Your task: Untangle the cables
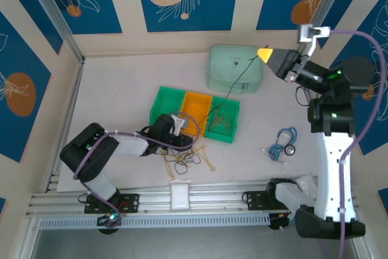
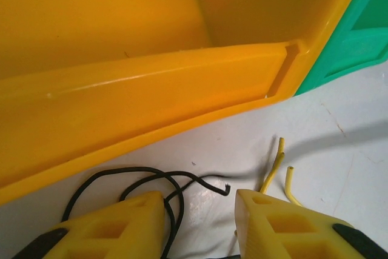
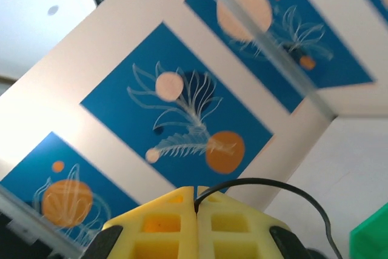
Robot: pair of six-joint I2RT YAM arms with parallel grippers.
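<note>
left gripper (image 2: pixel 197 201): partly closed, jaws still apart, nothing clamped. It sits low over the table (image 2: pixel 339 150), at the near wall of the yellow bin (image 2: pixel 151 89).
black loops (image 2: pixel 124 177): lie on the table and run into the left gap, along the inner face of one finger. Can't tell whether this is the same strand the right arm holds.
right gripper (image 3: pixel 195 193): clenched, pads meeting, pinching the black cable (image 3: pixel 285 185) right at the tips. It is raised at far right, by the mint case (image 1: pixel 236 71).
black cable run: slants fairly straight from the right gripper, down and left across the case, towards the right green bin (image 1: pixel 233 127).
cables (image 1: pixel 188 159): main tangle on the table, just near of the bins and beside the left gripper. Black and yellow strands are mixed.
yellow ends (image 2: pixel 276 163): two cut tips lying free, right of the left fingers.
handling (judgement): very light, thin, springy wire. The coils keep their set, so loops will likely snag. The sheath is probably slick, so the pads must close fully.
where to grip (judgement): a free end or a single strand clear of crossings, not the knot. The yellow tips look best for the left.
risk: hauling the raised strand could cinch the tangle or drag a light bin.
</note>
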